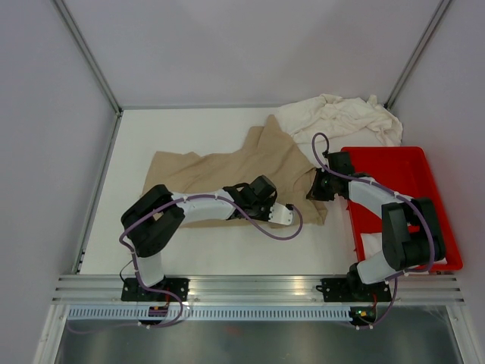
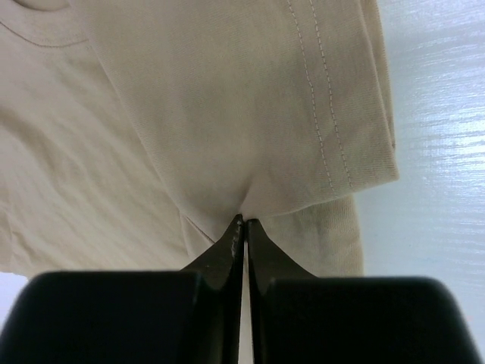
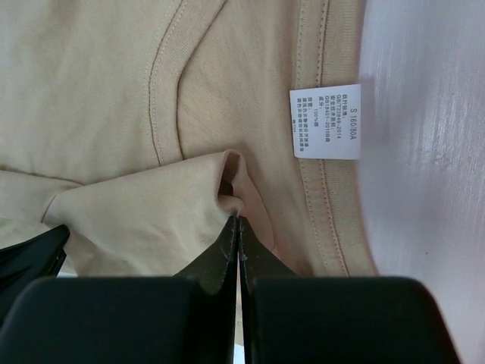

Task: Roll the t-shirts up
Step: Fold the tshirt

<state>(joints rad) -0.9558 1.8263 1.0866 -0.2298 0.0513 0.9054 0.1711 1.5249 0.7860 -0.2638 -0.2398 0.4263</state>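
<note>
Your tan t-shirt [image 1: 220, 171] lies spread across the middle of the white table [image 1: 189, 250], rumpled, and its right part is covered by both arms in the top view. The wrist views show it best. Your left gripper [image 2: 244, 226] has its fingers pressed together on a small pinch of the tan cloth, just beside a double-stitched hem. Whether that hem belongs to a sleeve or the bottom edge, you cannot tell from here. Your right gripper [image 3: 239, 221] is likewise clamped on a raised fold of the same shirt at the neckband, near the white neck label [image 3: 324, 121]. The label's print is too small to read beyond a size line. From above, the two grippers sit near each other at the shirt's right end, the left nearer to you, though their fingertips are hidden there.

The cream-white t-shirts [image 1: 341, 117] are heaped in the far right corner, so bunched that you cannot count them. The red tray [image 1: 409, 178] sits just near of that heap, and the right arm covers its near left part. A pale patch there is too hidden to identify.
</note>
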